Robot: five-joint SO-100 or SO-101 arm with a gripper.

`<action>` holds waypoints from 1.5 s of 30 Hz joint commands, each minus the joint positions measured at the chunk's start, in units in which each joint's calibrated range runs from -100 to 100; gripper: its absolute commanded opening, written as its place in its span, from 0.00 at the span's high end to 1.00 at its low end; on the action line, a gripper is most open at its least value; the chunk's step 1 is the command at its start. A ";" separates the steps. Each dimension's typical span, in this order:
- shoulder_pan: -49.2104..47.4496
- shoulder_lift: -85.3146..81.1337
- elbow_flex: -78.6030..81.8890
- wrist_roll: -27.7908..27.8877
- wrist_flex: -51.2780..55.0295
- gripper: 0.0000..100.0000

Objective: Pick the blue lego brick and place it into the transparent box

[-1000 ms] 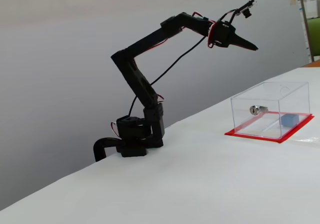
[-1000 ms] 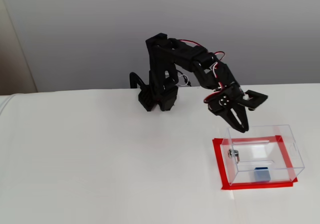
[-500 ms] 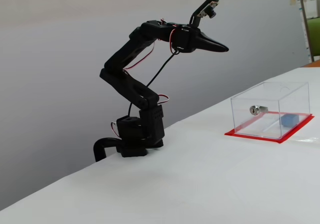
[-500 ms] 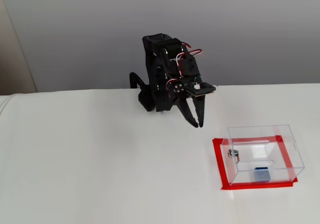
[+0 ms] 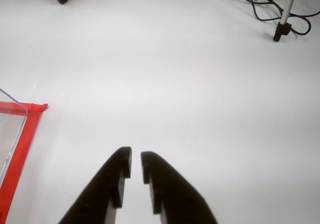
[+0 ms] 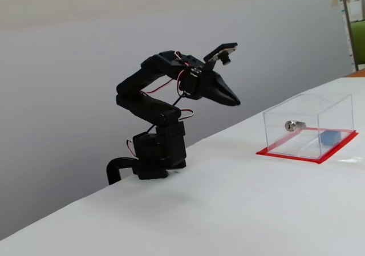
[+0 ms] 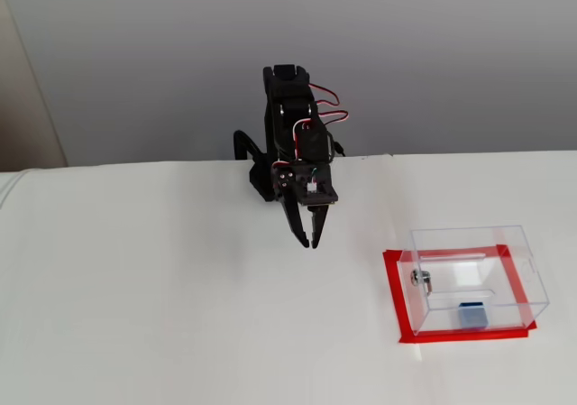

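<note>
We judge the task done: the blue lego brick [image 7: 471, 315] lies inside the transparent box [image 7: 514, 243], at its 6 o'clock side. Our gripper [image 5: 135, 164], jaws nearly closed and empty, hangs over bare tabletop [image 7: 162, 288], well apart at the box's 10 o'clock.

Bright, even, diffuse light; faint soft shadows on white table [image 6: 239, 210]; sharp, little distortion.
</note>
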 commanded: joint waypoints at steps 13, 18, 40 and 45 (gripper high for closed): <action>0.88 -26.71 33.46 -0.18 -11.50 0.97; 1.25 -30.61 39.97 -0.18 -11.50 0.97; 5.10 -30.61 43.67 -4.51 -0.79 0.97; 5.10 -30.61 43.67 -4.25 -0.71 0.97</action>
